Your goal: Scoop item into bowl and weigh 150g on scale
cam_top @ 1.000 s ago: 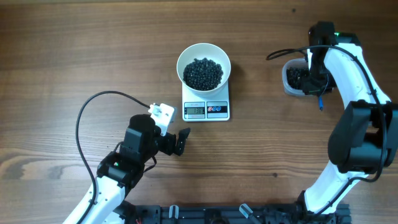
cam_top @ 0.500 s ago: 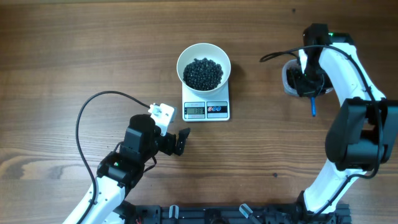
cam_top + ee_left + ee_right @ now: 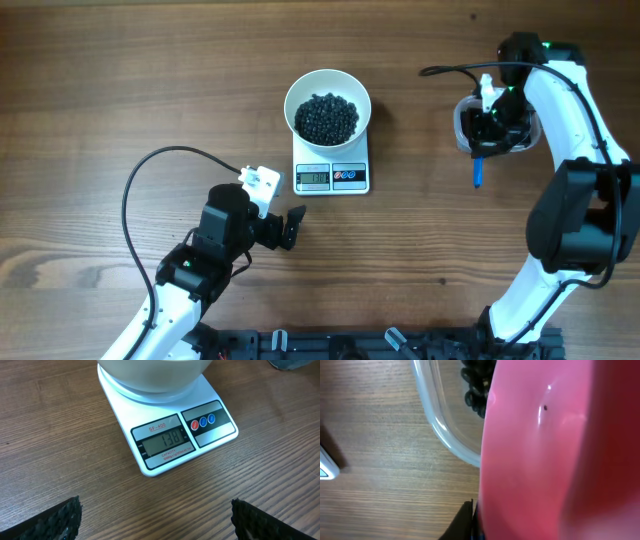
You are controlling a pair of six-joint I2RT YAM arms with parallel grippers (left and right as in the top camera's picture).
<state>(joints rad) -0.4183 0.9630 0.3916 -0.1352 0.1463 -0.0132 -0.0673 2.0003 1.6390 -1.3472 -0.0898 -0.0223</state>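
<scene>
Fingers of the right arm (image 3: 487,122) are closed tight on a pink plastic scoop (image 3: 555,450). Its blue handle (image 3: 477,172) points toward the near edge of the wooden tabletop (image 3: 120,80). The scoop's pink cup sits over the near left rim of a clear, rounded plastic tub (image 3: 445,425) on the far right. Tiny round black beads (image 3: 475,385) lie inside the tub. Whether the scoop touches them cannot be told.

Well apart, on the near left, the fingers of the left arm (image 3: 62,517) stand wide apart and hold nothing. They hang above bare wood, pointing toward the small white square kitchen scale (image 3: 331,172) just beyond them. Its grey display (image 3: 165,442) appears to read 138, with round buttons beside it to the right.

A round white bowl (image 3: 300,90) stands on the far part of the scale. A heap of the same beads (image 3: 327,118) fills its middle.
</scene>
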